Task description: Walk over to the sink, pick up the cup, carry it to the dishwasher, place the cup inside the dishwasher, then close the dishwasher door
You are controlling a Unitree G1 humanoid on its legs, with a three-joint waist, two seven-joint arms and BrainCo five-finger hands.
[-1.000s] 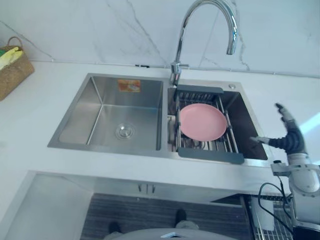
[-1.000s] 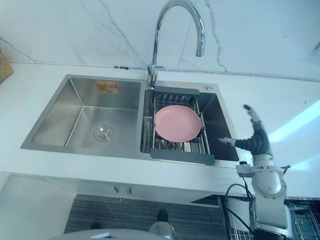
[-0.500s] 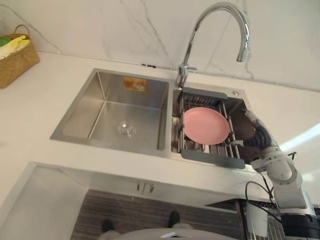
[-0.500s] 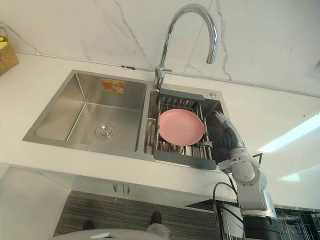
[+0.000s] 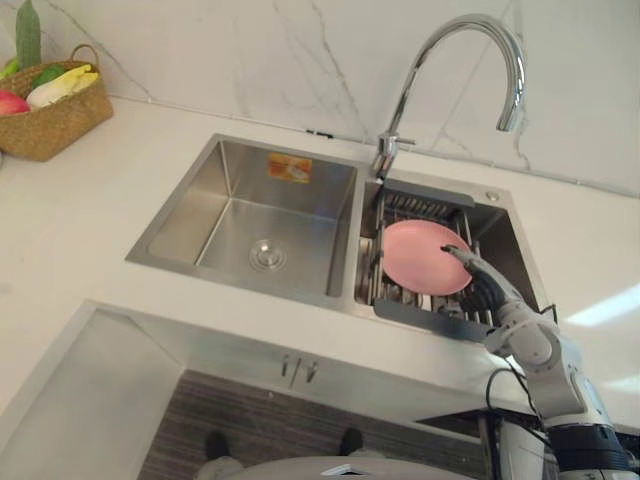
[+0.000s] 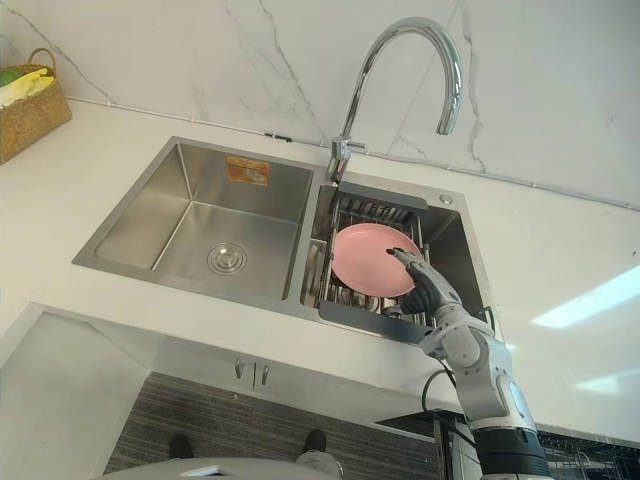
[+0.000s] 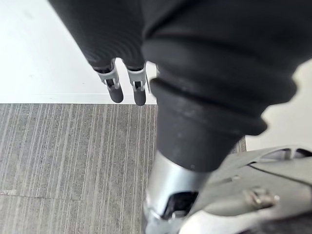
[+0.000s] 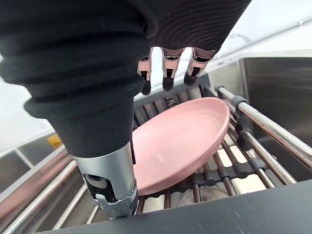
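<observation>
1. Right robot hand (image 5: 481, 288) is reaching in over the sink (image 5: 236, 190), fingers stretched out straight, thumb apart, gripping nothing.
2. A second ago it was hanging spread over the table (image 5: 80, 230) to the right of the sink. Half a second ago it was dipping into the right basin beside the rack (image 5: 424, 317). Now its fingertips are hovering over the right edge of the pink plate (image 5: 420, 255).
3. That pink plate is resting on the rack bars below the faucet (image 5: 470, 35), exactly where it was lying before.
4. A pale shape (image 8: 192, 197) is showing under the bars; whether it is the cup, I cannot tell.
5. Left robot hand (image 7: 115, 85) is hanging over the striped floor (image 7: 73, 156), fingers relaxed, carrying nothing.
</observation>
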